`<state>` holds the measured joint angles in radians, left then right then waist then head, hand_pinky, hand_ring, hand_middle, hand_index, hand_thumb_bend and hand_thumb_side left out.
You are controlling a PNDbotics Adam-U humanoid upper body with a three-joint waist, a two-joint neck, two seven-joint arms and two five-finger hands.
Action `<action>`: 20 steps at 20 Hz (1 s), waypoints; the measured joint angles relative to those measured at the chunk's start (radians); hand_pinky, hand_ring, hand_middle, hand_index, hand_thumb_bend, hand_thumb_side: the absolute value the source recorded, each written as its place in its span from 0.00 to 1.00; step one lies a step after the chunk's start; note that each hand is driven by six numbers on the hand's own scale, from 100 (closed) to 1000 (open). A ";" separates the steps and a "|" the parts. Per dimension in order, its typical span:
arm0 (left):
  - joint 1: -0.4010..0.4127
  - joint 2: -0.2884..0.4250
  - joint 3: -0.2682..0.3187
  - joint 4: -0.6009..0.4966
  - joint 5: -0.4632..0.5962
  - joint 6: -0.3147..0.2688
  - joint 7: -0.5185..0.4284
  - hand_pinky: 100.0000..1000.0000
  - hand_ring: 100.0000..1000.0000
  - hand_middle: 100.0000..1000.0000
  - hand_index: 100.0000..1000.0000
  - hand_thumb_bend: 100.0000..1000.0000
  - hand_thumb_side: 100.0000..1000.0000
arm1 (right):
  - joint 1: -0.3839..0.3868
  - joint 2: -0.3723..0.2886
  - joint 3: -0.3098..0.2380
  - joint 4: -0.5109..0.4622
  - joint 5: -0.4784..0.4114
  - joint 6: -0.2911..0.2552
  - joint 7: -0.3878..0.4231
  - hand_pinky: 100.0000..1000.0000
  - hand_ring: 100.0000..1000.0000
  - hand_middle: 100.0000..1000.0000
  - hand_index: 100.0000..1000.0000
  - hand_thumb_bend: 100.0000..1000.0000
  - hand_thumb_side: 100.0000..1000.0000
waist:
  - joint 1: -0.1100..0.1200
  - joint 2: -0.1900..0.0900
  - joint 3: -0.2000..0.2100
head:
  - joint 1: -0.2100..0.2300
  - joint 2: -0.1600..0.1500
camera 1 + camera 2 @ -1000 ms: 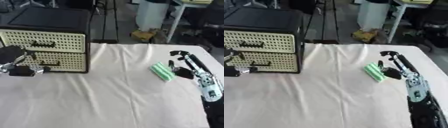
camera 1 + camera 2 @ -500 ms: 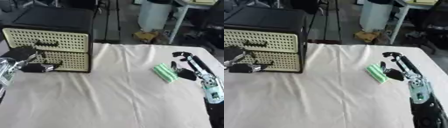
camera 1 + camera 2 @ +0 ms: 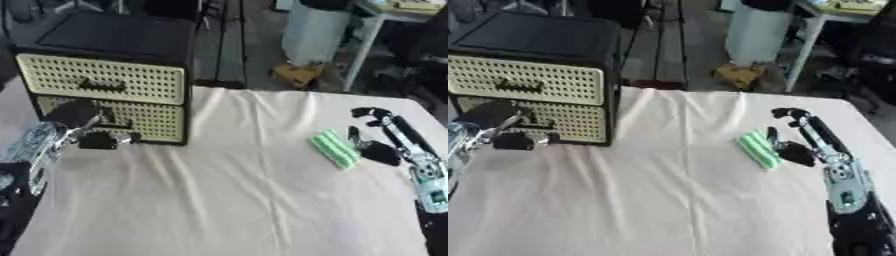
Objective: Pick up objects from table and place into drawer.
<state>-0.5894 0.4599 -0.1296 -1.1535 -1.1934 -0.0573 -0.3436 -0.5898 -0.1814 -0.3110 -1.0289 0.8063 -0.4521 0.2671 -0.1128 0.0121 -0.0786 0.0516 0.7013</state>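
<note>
A black cabinet [image 3: 114, 35] with two cream perforated drawer fronts stands at the table's back left. Both the upper drawer [image 3: 101, 79] and the lower drawer [image 3: 144, 119] look closed. My left hand [image 3: 80, 125] is right in front of the lower drawer, by its dark handle; whether it holds the handle does not show. A green ribbed object [image 3: 758, 149] lies flat on the cloth at the right. My right hand [image 3: 815, 131] is just right of it, open, with bent fingers pointing left and the thumb close to the object's side.
A cream cloth [image 3: 236, 200] covers the table, with free room across the middle and front. Beyond the far edge are a grey bin [image 3: 319, 25], a white table leg [image 3: 363, 47] and floor clutter.
My left hand has moved a little to the right, closer to the lower drawer front. The right hand and the green object have kept their places. The whole view has shifted slightly.
</note>
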 measured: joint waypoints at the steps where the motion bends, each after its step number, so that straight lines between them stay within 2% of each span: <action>1: 0.000 -0.004 -0.001 0.005 -0.002 -0.001 0.001 0.00 0.00 0.00 0.71 0.55 1.00 | 0.000 0.001 0.000 0.000 0.000 0.000 0.000 0.81 0.97 0.75 0.86 0.00 0.27 | 0.000 0.000 0.000 | 0.000 0.000; 6: 0.000 -0.013 -0.003 0.023 -0.006 -0.005 0.001 0.00 0.00 0.00 0.67 0.55 1.00 | 0.000 0.001 0.002 0.000 -0.002 0.000 0.000 0.81 0.97 0.75 0.86 0.00 0.27 | 0.000 0.000 -0.001 | 0.001 -0.001; 8: 0.000 -0.013 -0.003 0.023 -0.007 -0.007 -0.001 0.00 0.00 0.00 0.62 0.56 1.00 | 0.000 0.001 0.002 0.001 -0.002 -0.001 -0.001 0.81 0.97 0.75 0.86 0.00 0.27 | 0.000 0.000 -0.001 | 0.001 -0.001; 11: 0.007 -0.013 -0.004 0.017 -0.008 -0.011 -0.005 0.00 0.00 0.00 0.48 0.55 1.00 | 0.000 0.001 0.002 0.001 -0.003 -0.001 -0.001 0.81 0.97 0.75 0.86 0.00 0.27 | 0.000 0.000 0.000 | 0.001 -0.001; 13: 0.020 -0.012 -0.006 -0.007 -0.008 -0.012 -0.012 0.00 0.00 0.00 0.45 0.55 1.00 | 0.000 0.001 0.002 0.001 -0.004 -0.002 -0.001 0.81 0.97 0.75 0.86 0.00 0.27 | 0.000 0.000 0.002 | 0.001 -0.001; 15: 0.041 -0.012 -0.009 -0.040 -0.006 -0.012 -0.025 0.00 0.00 0.00 0.45 0.59 1.00 | 0.000 0.001 0.002 0.001 -0.004 -0.002 -0.001 0.81 0.97 0.75 0.86 0.00 0.27 | 0.000 0.000 0.004 | 0.001 -0.001; 16: 0.053 -0.011 -0.009 -0.062 -0.004 -0.012 -0.034 0.00 0.00 0.00 0.45 0.54 1.00 | 0.000 0.001 0.002 0.001 -0.004 -0.002 -0.001 0.81 0.97 0.75 0.86 0.00 0.27 | 0.000 0.000 0.004 | 0.000 -0.001; 20: 0.121 -0.004 -0.009 -0.170 0.020 -0.012 -0.083 0.00 0.00 0.00 0.47 0.51 1.00 | 0.000 0.001 0.002 0.001 -0.005 -0.001 -0.002 0.81 0.97 0.75 0.86 0.00 0.27 | 0.001 0.000 0.008 | -0.002 -0.001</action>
<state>-0.4686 0.4555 -0.1386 -1.3231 -1.1739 -0.0690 -0.4263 -0.5899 -0.1807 -0.3086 -1.0282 0.8016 -0.4536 0.2655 -0.1120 0.0123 -0.0705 0.0501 0.7003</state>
